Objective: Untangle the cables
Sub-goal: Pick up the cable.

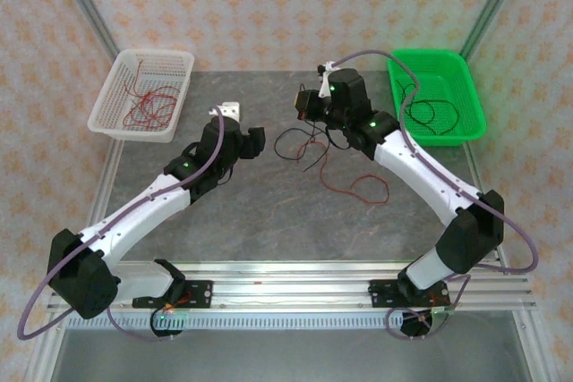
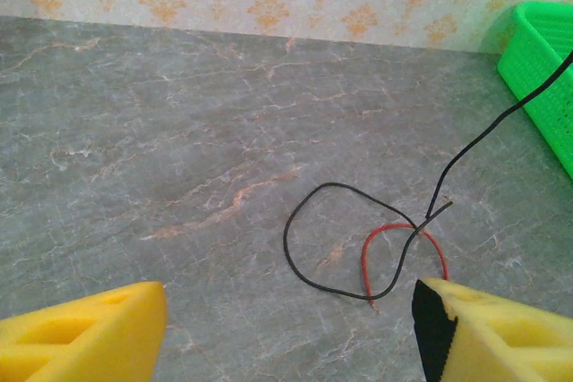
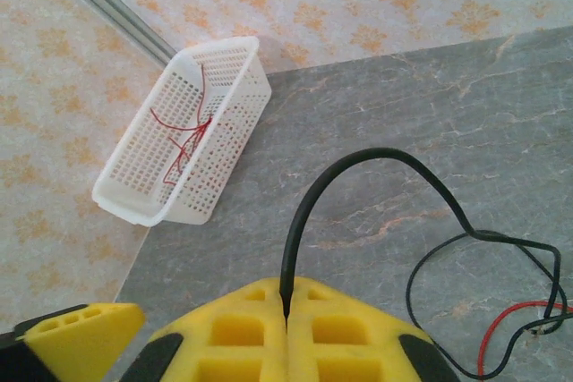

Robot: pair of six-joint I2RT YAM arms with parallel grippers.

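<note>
Cables look partly sorted: the right end effector pinches a black cable, and the left end effector is spread empty over its crossing with a red cable on the counter. Red strands lie in the white basket, black in the green basket.

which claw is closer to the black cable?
Right. The right claw is shut on the black cable, which arches up from between its pads. The left claw is open, not touching it; the cable's loop lies on the table ahead of it.

2 arms, 2 baskets, sev. cables
</note>
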